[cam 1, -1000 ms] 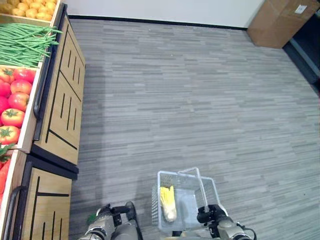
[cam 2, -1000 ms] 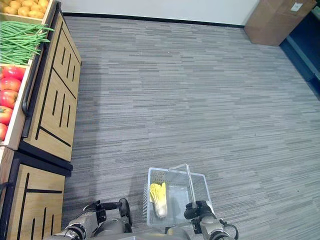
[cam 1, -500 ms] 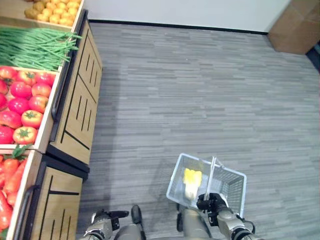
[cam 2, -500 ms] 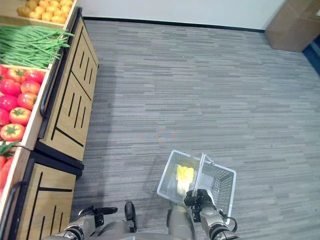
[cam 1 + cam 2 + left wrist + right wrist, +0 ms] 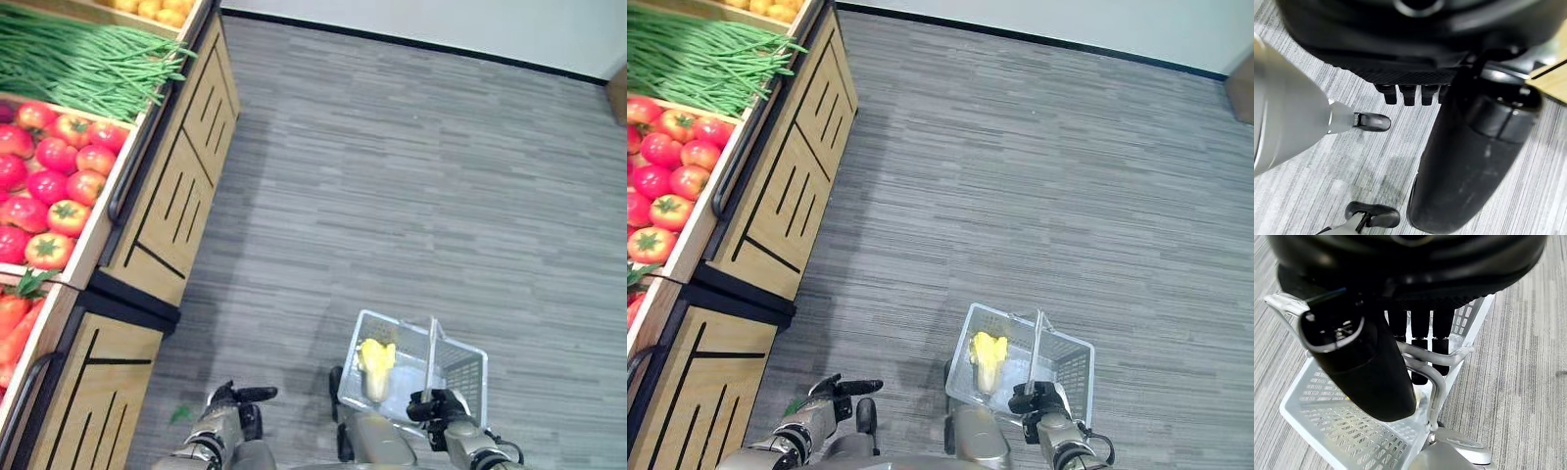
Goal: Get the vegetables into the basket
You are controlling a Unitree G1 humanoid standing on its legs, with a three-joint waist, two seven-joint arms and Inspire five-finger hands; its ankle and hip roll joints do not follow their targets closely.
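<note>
At the left edge the tomatoes [image 5: 49, 186] and green beans [image 5: 78, 69] are cut off. The vegetable [image 5: 375, 364] in the basket [image 5: 460, 367] is a yellow-leafed cabbage.

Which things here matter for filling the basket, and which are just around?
Job:
basket, handle gripped by right hand
yellow-leafed cabbage in the basket
tomatoes, green beans, carrots on the wooden stand
left hand, holding nothing

Around:
grey floor
white wall
</note>
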